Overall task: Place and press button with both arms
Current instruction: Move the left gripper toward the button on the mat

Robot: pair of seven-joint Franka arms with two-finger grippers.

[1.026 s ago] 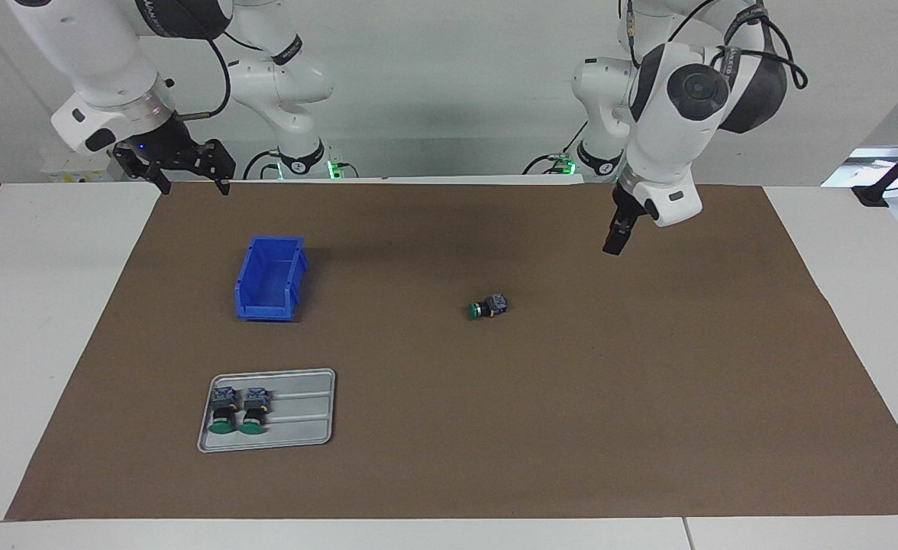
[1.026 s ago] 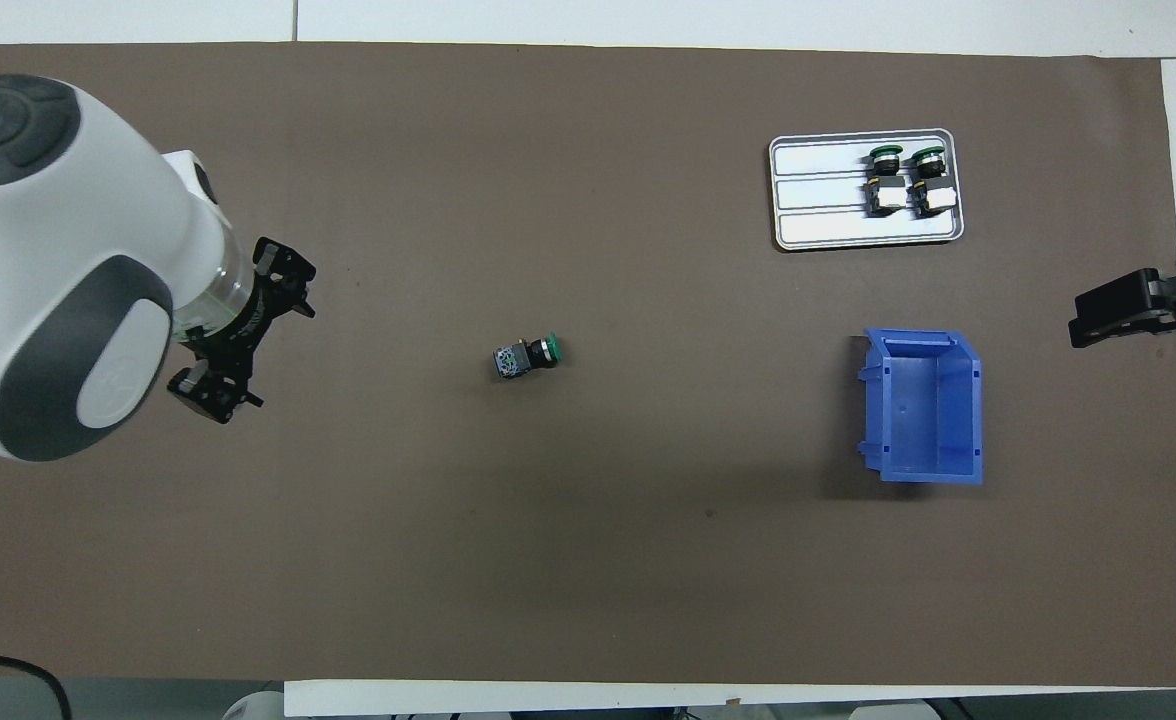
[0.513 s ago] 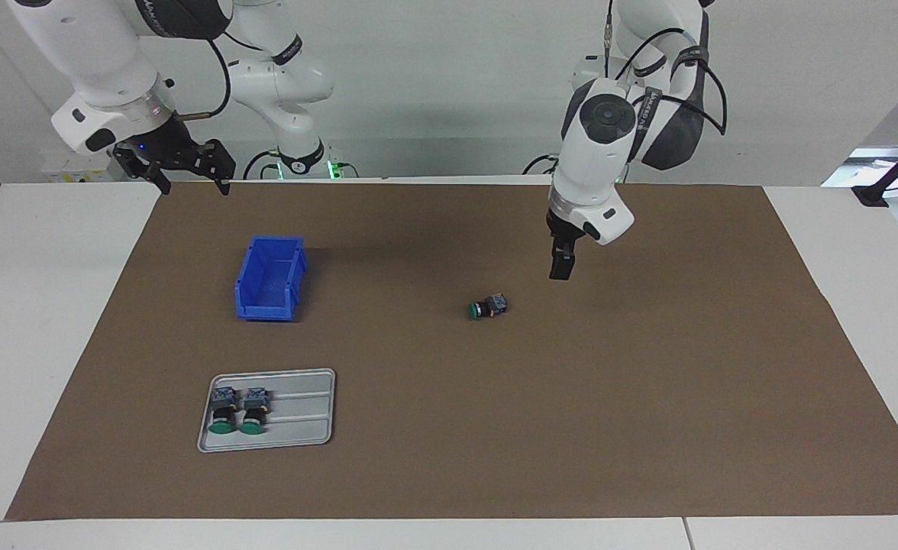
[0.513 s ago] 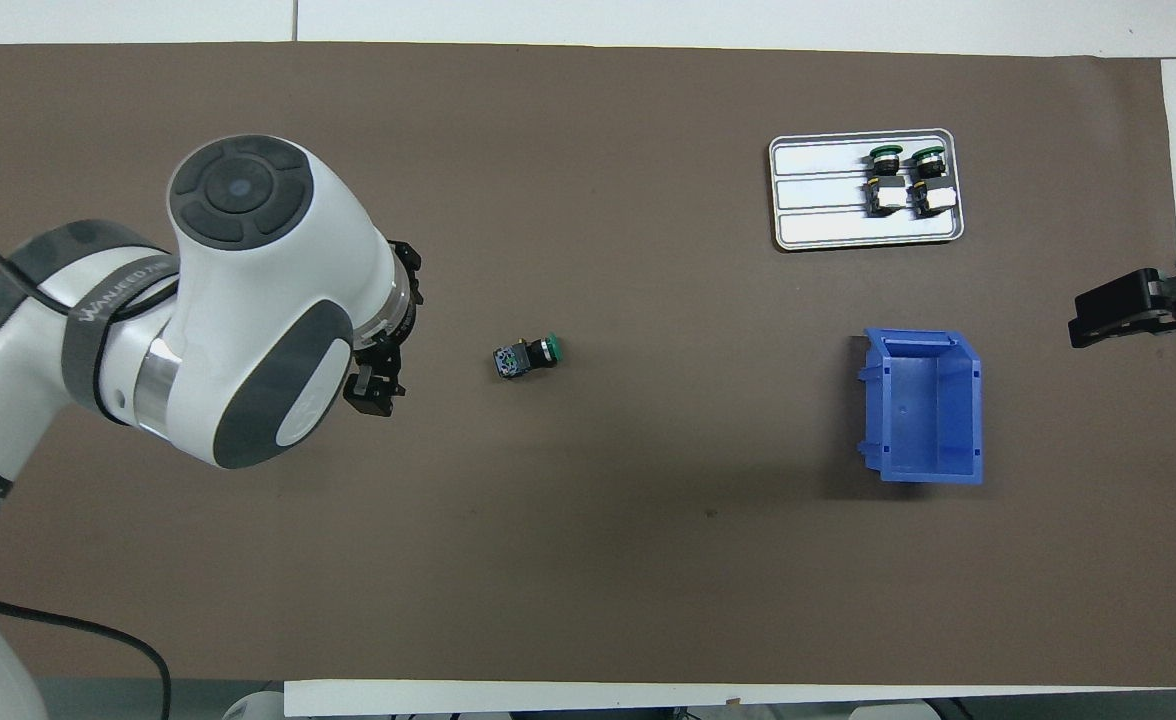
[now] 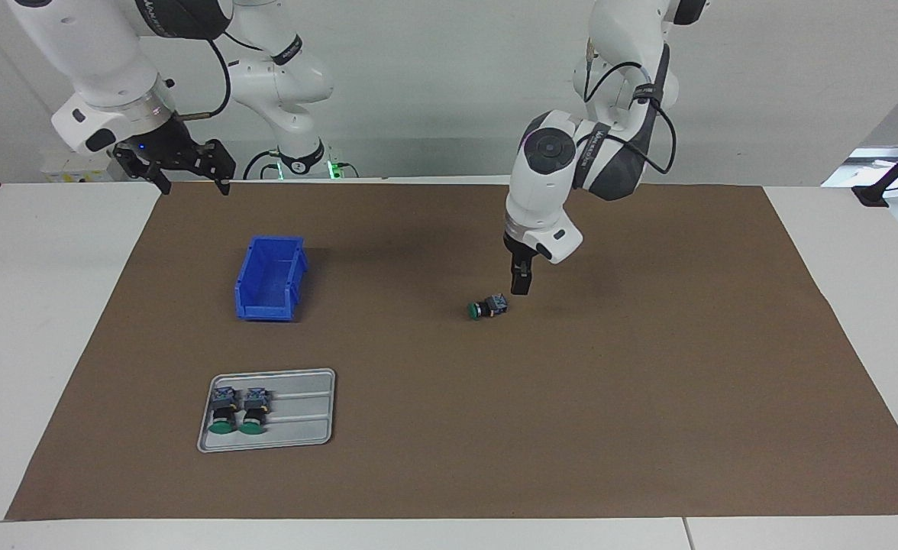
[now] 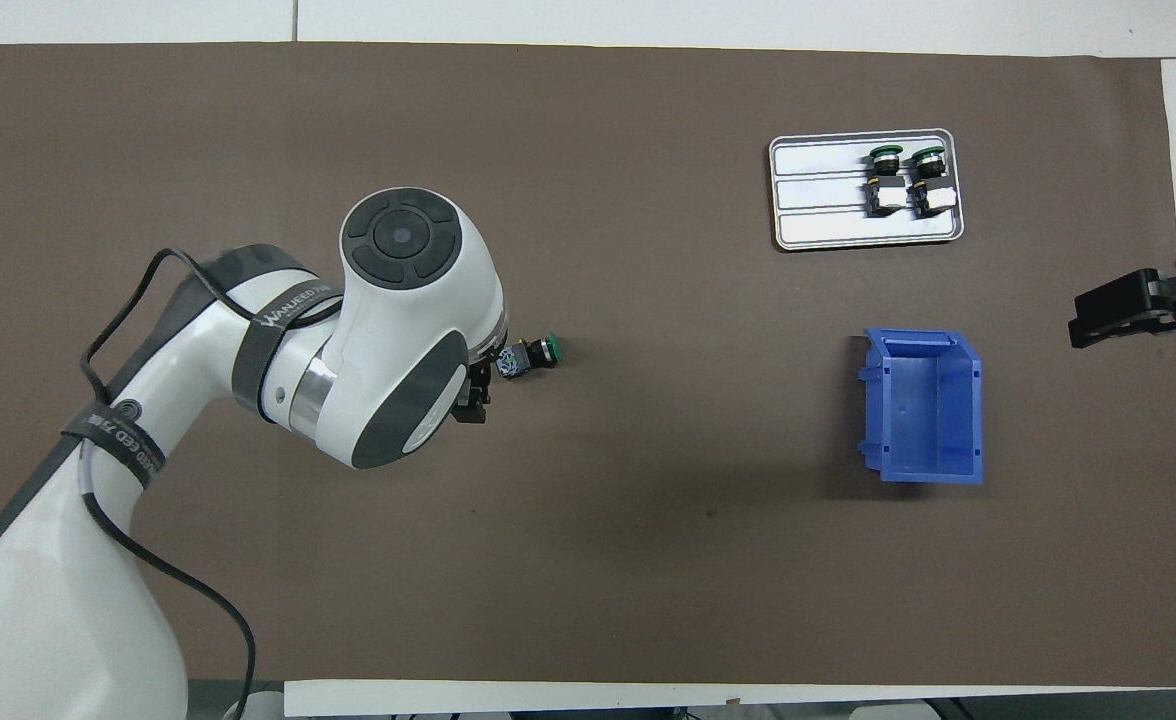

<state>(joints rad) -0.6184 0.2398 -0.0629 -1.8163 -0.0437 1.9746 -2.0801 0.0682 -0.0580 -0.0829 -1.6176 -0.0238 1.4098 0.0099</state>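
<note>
One button (image 5: 487, 307) (image 6: 528, 356) lies on its side in the middle of the brown mat, its green cap toward the right arm's end of the table. My left gripper (image 5: 520, 284) (image 6: 475, 395) hangs low over the mat right beside the button's contact block, pointing down, open and holding nothing. In the overhead view the left wrist covers most of the gripper. My right gripper (image 5: 193, 186) (image 6: 1083, 325) waits open and empty, raised over the mat's edge at the right arm's end.
A blue bin (image 5: 269, 279) (image 6: 923, 405) stands open toward the right arm's end. Farther from the robots than the bin, a grey tray (image 5: 304, 412) (image 6: 818, 200) holds two more green-capped buttons (image 5: 237, 412) side by side.
The left arm has swung from its end of the table toward the middle and come down beside the button. The button and the right arm have not moved.
</note>
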